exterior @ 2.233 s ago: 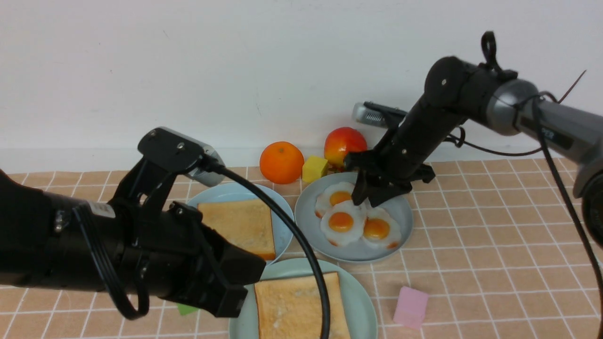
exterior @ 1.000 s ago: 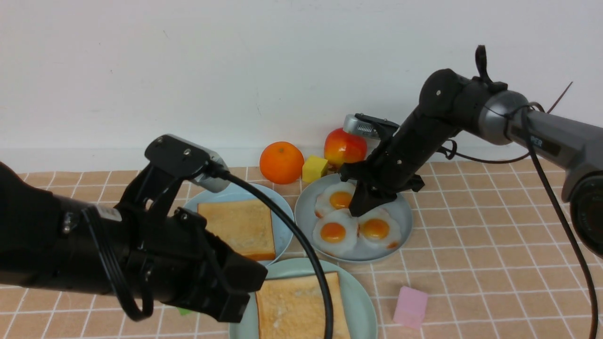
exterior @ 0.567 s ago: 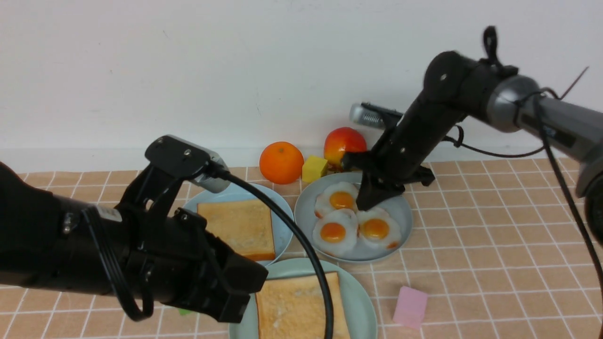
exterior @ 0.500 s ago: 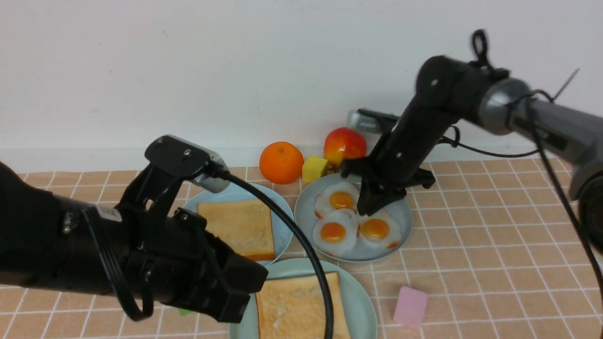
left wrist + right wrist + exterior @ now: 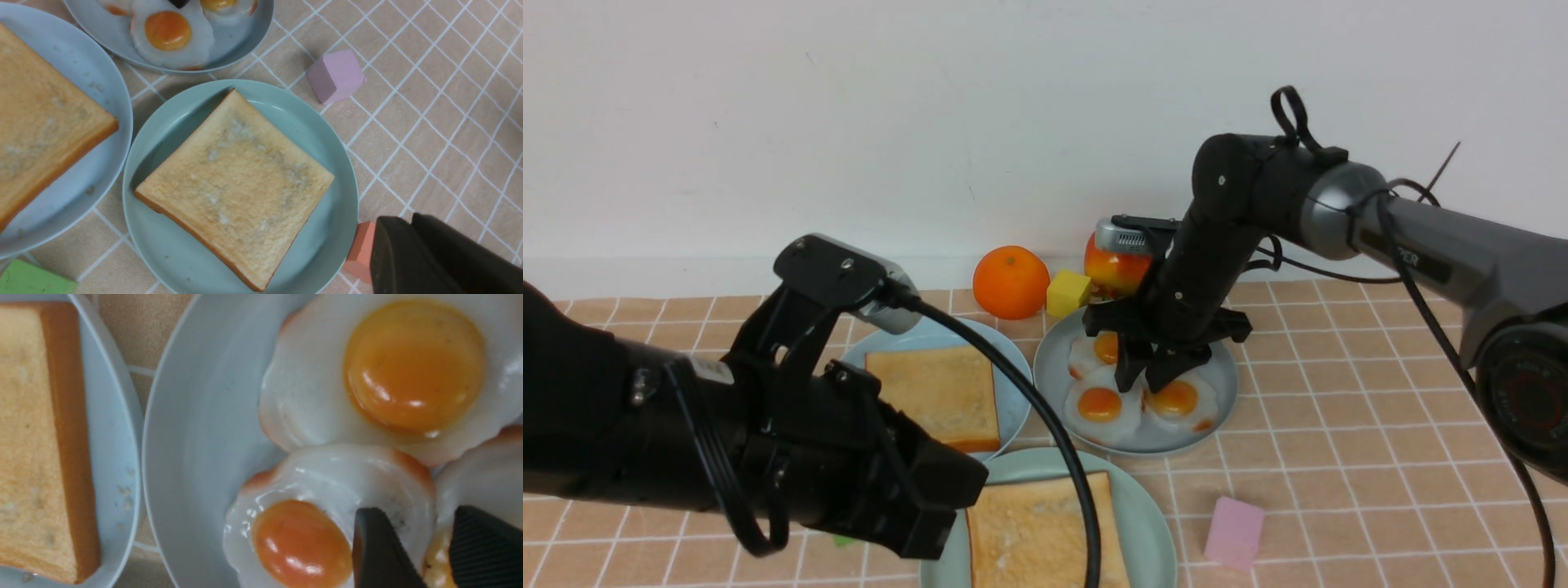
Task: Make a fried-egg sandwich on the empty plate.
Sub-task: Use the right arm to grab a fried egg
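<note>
The pale mint-green plate lies nearest me and holds one toast slice, also seen as toast. A second toast slice rests on the light sky-blue plate. Three fried eggs sit on the grey-blue plate. My right gripper is open and low over them. Its fingertips straddle the white rim of the front-left egg, next to the right egg. My left gripper is shut on nothing and hovers beside the mint-green plate.
An orange, a yellow cube and a partly hidden apple stand by the back wall. A pink cube lies right of the mint-green plate. A green block and an orange-red block lie beside the plate.
My right gripper, already part open, came down astride the front-left egg's rim. The left arm has stayed put.
</note>
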`<state>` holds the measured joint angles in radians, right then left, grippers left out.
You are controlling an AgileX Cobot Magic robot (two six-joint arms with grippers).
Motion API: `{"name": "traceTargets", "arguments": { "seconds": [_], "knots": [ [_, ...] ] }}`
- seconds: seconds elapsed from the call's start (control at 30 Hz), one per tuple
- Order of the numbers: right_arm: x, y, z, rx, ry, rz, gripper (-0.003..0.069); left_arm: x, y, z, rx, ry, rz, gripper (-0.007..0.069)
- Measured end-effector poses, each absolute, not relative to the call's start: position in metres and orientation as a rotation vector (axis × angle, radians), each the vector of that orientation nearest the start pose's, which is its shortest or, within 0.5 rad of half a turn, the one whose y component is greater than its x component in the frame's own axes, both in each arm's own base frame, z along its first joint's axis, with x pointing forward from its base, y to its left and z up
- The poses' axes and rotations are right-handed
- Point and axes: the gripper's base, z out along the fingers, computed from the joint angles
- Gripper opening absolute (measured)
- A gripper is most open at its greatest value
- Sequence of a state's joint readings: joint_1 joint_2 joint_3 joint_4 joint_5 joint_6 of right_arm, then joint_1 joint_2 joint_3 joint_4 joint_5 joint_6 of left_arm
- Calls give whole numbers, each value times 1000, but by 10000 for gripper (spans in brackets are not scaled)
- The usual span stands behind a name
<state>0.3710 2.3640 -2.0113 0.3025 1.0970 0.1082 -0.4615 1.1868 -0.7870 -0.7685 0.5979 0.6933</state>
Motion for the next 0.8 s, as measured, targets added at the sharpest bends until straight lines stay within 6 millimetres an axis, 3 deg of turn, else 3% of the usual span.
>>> {"name": "traceTargets", "arguments": {
  "seconds": [0.1,0.23,0.4,0.6,0.77,0.8],
  "knots": [
    [453,202,164,-225,2960,486,281,195,-137,285,759,2239,-688,63],
    [453,204,164,-216,2961,517,205,195,-137,285,759,2239,-688,70],
    [453,204,165,-198,2958,552,32,195,-137,285,758,2240,-688,74],
    [453,204,168,-214,2952,557,32,195,-137,285,759,2240,-688,76],
    [448,202,191,-249,2925,553,32,195,-137,285,758,2241,-689,77],
    [445,202,204,-268,2900,554,32,195,-137,285,757,2241,-689,77]
  ]
}}
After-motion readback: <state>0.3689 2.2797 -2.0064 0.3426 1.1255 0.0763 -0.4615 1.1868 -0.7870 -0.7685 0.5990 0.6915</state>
